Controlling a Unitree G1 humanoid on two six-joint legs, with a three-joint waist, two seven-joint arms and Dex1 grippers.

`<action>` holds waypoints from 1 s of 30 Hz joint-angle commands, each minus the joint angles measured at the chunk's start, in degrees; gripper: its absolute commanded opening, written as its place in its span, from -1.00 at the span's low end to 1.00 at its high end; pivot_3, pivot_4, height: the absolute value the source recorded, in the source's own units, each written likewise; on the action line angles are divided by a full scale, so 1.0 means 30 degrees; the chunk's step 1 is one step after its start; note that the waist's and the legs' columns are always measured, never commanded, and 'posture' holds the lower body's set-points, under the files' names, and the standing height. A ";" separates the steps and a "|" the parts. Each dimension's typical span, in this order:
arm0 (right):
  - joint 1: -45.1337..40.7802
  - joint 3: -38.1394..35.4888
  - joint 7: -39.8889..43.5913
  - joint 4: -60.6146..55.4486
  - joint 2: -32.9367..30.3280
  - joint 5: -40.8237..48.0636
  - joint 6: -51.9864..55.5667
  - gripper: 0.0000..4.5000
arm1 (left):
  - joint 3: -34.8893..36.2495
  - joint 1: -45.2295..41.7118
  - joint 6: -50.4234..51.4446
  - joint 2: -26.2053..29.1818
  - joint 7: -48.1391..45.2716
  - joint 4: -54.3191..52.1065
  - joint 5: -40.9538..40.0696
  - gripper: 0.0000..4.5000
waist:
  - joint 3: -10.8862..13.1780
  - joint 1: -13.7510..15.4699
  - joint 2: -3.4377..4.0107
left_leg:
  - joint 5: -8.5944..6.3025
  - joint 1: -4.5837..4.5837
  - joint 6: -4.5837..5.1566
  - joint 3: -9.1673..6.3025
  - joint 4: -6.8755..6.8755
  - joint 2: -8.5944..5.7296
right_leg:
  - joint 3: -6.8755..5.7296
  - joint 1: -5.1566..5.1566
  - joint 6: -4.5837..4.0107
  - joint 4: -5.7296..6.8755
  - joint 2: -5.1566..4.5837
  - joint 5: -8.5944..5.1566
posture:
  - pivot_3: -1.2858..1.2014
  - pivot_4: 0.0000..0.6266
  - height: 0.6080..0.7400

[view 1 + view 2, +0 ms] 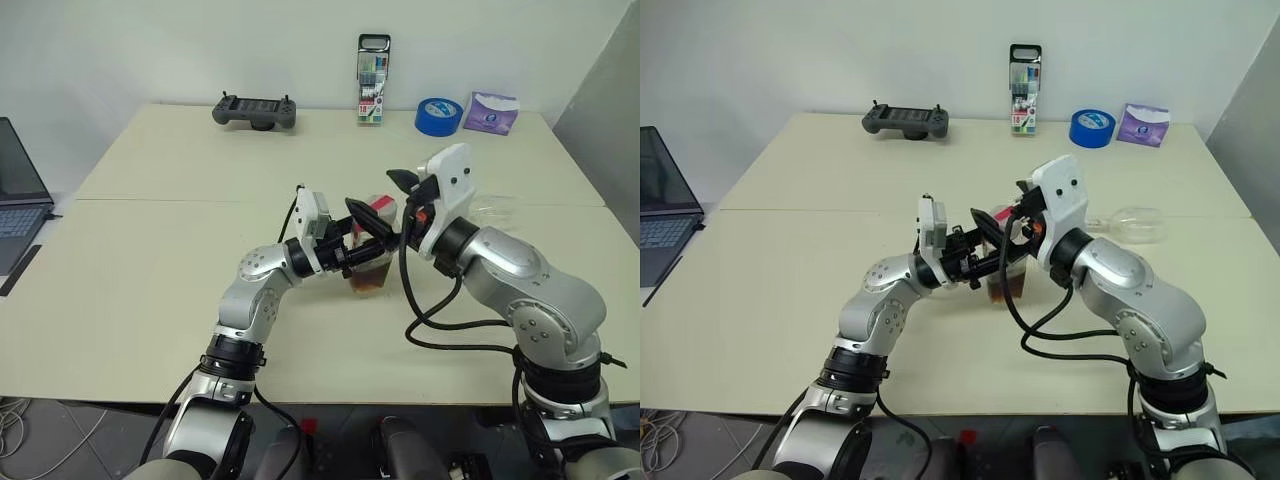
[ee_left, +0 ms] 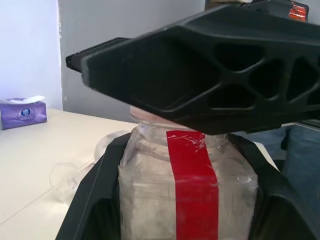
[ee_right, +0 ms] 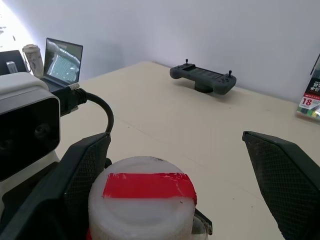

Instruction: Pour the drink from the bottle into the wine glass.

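The bottle [image 1: 372,262] is clear plastic with a vertical red strip and is held upright in the air above the middle of the table. The dark reddish-brown drink [image 1: 368,284] fills its bottom. My left gripper [image 1: 358,256] is shut on its body from the left, and its fingers [image 2: 95,200] flank the walls. The cap [image 3: 145,192] is white with red tape on top. My right gripper [image 3: 175,137] is open, with a finger on each side of the cap and not touching it. The wine glass [image 1: 1135,224] appears to lie on its side to the right, beyond my right arm.
A grey game controller [image 1: 255,110], a marker pack [image 1: 373,80], a blue tape roll [image 1: 437,115] and a purple tissue pack [image 1: 490,112] line the table's far edge. A laptop [image 1: 20,200] sits off the left side.
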 commanded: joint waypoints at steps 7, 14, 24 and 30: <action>0.1161 -0.3039 0.0575 -0.0930 -0.1648 0.0340 0.0385 1.00 | 0.0629 -0.0416 -0.0496 0.0087 -0.0378 0.0204 -0.0583 -0.04 | 0.0000 0.0016 -0.0001 | -0.0001 -0.0001 0.0001 0.0009 0.0000 -0.0004 | -0.0007 0.0002 0.0000 -0.0012 -0.0001 0.0000 | 0.03 -0.52 1.00; 0.1648 -0.4451 0.0392 -0.1304 -0.2432 0.1230 0.0851 1.00 | 0.0864 -0.0731 -0.0535 0.0158 -0.0469 0.0906 -0.0770 -0.04 | 0.0000 -0.0018 0.0000 | -0.0001 0.0011 0.0002 0.0013 0.0000 0.0000 | -0.0010 0.0003 0.0001 0.0003 0.0009 0.0000 | 0.03 -0.52 1.00; 0.2247 -0.5140 0.1875 -0.2909 -0.3235 0.4115 0.2005 1.00 | 0.1044 -0.0864 -0.0547 0.0271 -0.0658 0.1235 -0.0547 -0.04 | 0.0000 0.0000 -0.0001 | -0.0001 0.0008 0.0002 0.0019 -0.0005 0.0005 | -0.0005 0.0003 0.0002 -0.0001 0.0013 -0.0001 | 0.03 -0.52 1.00; 0.0392 -0.3243 0.1155 -0.2400 -0.2083 0.4284 0.2023 1.00 | 0.1124 -0.0811 -0.0472 0.0323 -0.0643 0.1020 -0.0624 -0.04 | 0.0000 -0.0046 0.0000 | -0.0001 0.0031 0.0003 0.0034 0.0003 0.0002 | 0.0002 0.0006 0.0002 0.0019 0.0014 0.0000 | 0.03 -0.52 1.00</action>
